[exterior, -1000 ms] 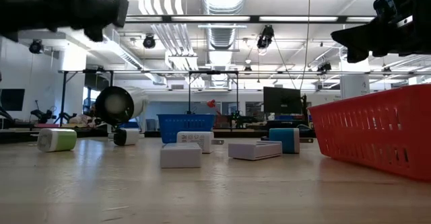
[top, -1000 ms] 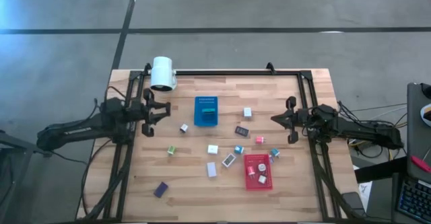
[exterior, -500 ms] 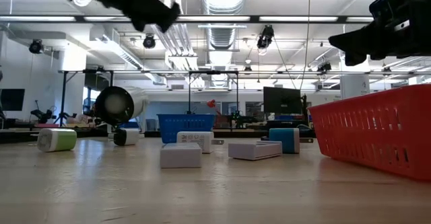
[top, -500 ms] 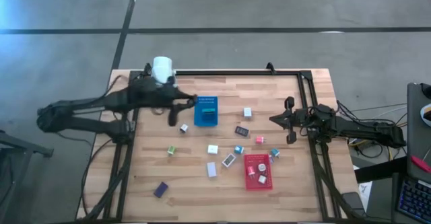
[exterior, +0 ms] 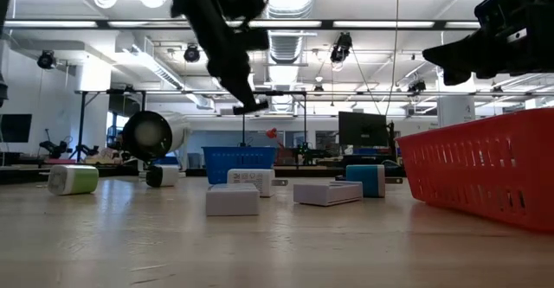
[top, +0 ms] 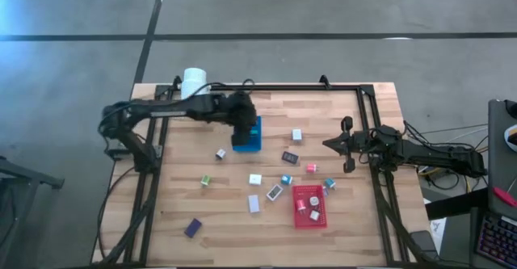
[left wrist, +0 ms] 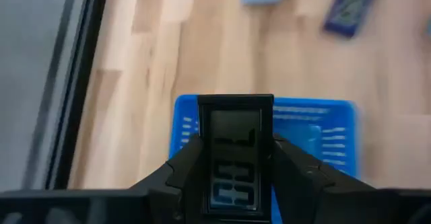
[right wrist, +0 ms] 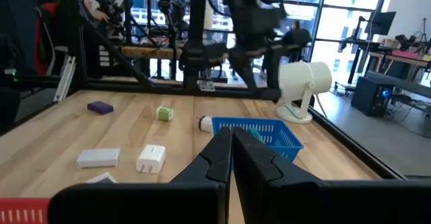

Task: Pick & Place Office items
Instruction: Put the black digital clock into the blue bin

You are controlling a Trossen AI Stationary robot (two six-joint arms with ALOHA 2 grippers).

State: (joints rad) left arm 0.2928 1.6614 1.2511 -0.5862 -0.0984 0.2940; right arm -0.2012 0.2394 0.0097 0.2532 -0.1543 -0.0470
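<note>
Office items, small blocks and flat pieces in white, teal, pink, green and purple (top: pixel 255 179), lay scattered over your wooden table (top: pixel 339 115) between the blue rectangular mesh tray (top: pixel 252 142) and the red rectangular mesh tray (top: pixel 310 210), which already held a few. A white cylindrical lamp (top: pixel 194 83) stood at the far left corner, nothing blocking the trays. A second earlier your left arm waited at the left edge; it had since swung in over the blue tray. Your left gripper (left wrist: pixel 234 177) hung above that tray, fingers clamped on a flat black rectangular piece (left wrist: pixel 234 153). Your right gripper (top: pixel 329 144) sat at the right side, jaws pressed fully together, empty.
</note>
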